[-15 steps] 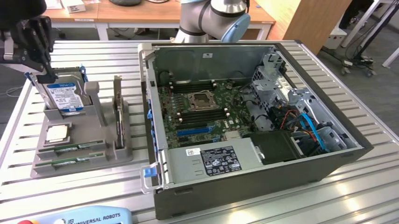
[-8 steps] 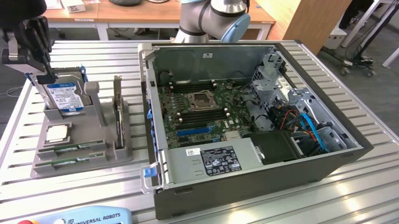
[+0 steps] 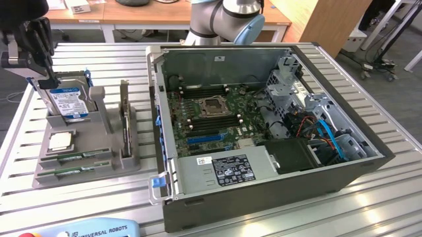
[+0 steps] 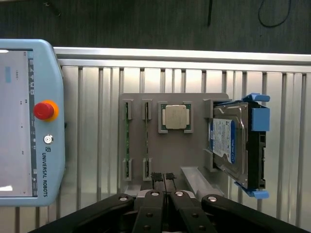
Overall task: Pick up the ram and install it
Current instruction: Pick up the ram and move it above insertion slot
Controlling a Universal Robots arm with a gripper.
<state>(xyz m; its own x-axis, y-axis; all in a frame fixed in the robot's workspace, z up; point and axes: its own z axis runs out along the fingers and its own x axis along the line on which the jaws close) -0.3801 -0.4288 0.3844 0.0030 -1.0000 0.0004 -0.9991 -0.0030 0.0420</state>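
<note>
Closed, empty gripper (image 4: 164,177) above gray holder (image 4: 167,153) with the ram (image 4: 147,141)

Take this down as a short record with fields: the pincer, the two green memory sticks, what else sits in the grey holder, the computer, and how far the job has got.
pincer: shut, empty, above grey plastic holder
ram: long thin green memory stick and its twin, side by side in holder slots
also in holder: square silver processor chip; blue-labelled silver hard drive standing on edge
computer: open dark grey tower case on slatted metal table
progress: neither stick lifted
</note>
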